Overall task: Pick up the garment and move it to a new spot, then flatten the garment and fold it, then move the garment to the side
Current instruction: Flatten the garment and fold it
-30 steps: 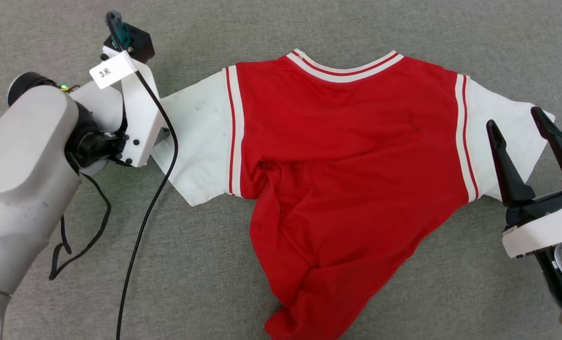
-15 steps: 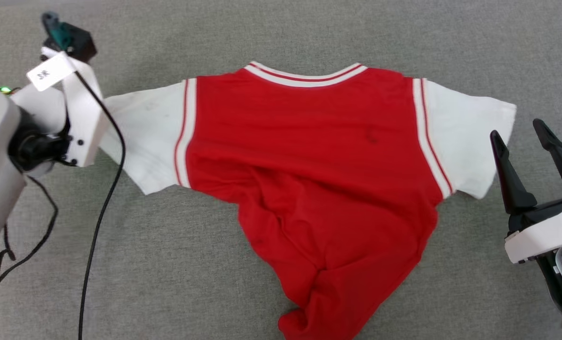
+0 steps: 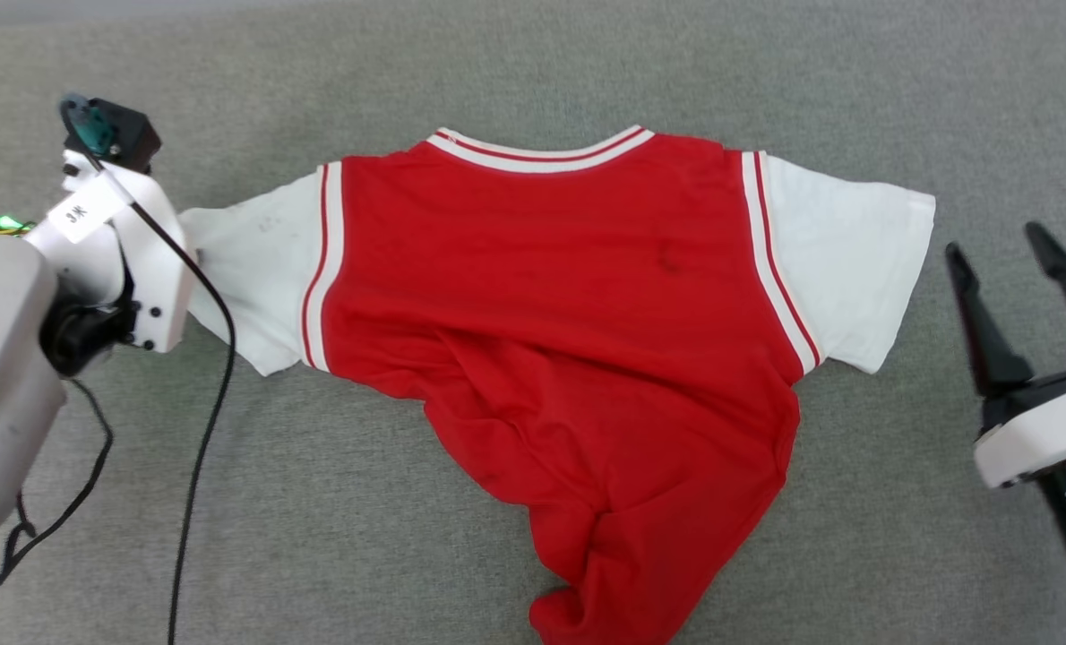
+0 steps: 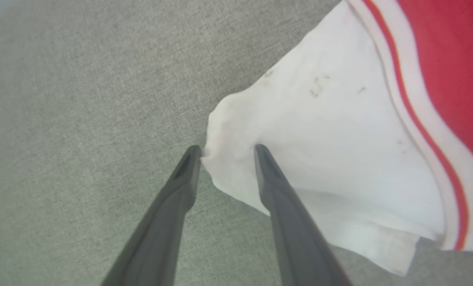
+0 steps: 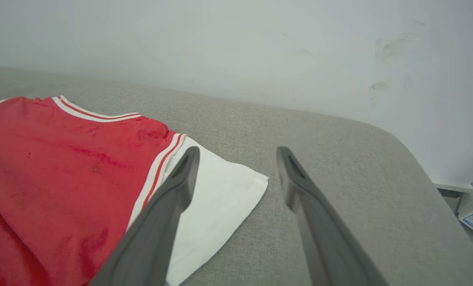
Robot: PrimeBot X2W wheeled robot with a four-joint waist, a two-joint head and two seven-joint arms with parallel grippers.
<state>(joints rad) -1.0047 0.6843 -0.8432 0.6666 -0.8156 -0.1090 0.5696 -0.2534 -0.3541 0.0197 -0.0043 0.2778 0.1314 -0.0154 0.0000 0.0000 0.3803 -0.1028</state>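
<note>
Jaws half-parted, left gripper (image 4: 227,148) is straddling shirt (image 3: 569,269) sleeve corner, right gripper (image 3: 994,242) gaping wide; pulling away is risking snagging the sleeve.

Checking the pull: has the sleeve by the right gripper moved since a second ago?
Yes, leftward: the sleeve overlapped the near-still right gripper; now grey surface separates them.

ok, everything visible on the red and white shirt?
The red jersey-style T-shirt with white short sleeves lies plain face up on the grey fabric surface, no print showing. Collar and shoulder seams carry red-and-white striped trim. The upper body is fairly flat; the lower part is wrinkled, bunched to a point toward the robot. Small dark marks spot the sleeve on the robot's left. That sleeve's edge sits between the parted fingertips of the left end effector; the right end effector stands clear.
</note>
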